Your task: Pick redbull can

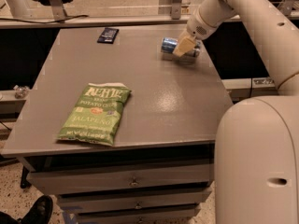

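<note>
The redbull can [168, 45], blue and silver, lies on its side at the far right of the grey table [154, 101]. My gripper [185, 46] comes down from the white arm at the upper right. Its cream fingers [183, 45] are closed across the can's right half. The can rests on the tabletop, with its shadow on the table under it. The can's right end shows past the fingers.
A green jalapeño chip bag [96, 113] lies flat at the front left. A small flat dark-blue packet [108, 34] lies at the far edge. The robot's white body [261, 162] fills the lower right. Drawers sit below the table's front edge.
</note>
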You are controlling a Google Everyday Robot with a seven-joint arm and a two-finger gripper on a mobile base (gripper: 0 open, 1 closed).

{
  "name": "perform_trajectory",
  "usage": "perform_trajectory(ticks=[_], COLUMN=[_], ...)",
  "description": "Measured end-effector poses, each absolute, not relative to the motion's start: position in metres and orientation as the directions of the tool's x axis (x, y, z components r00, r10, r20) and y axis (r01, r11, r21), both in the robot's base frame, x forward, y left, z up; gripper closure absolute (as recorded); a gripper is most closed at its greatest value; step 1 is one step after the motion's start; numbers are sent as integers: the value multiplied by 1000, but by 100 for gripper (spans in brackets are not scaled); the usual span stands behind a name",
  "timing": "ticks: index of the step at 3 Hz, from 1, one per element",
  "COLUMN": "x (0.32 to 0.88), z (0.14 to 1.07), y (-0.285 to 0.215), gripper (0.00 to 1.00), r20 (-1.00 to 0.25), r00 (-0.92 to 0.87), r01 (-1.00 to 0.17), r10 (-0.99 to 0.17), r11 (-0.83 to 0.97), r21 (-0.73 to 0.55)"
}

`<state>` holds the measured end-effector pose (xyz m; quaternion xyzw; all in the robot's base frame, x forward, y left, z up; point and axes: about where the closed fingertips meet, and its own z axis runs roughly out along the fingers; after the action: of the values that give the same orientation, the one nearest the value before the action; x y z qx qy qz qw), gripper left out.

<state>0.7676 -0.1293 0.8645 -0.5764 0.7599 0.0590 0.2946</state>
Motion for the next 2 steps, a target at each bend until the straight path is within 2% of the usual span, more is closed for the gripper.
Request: perform_trajectory(ticks=[1, 2], x=[759, 740], z=[887, 921], y=[-113, -91], gripper=[100, 100], r20=[-554, -658], r00=[-129, -95], r01=[-921, -934], r10=[-823, -747], r11=[306, 295], r21=[-239, -200])
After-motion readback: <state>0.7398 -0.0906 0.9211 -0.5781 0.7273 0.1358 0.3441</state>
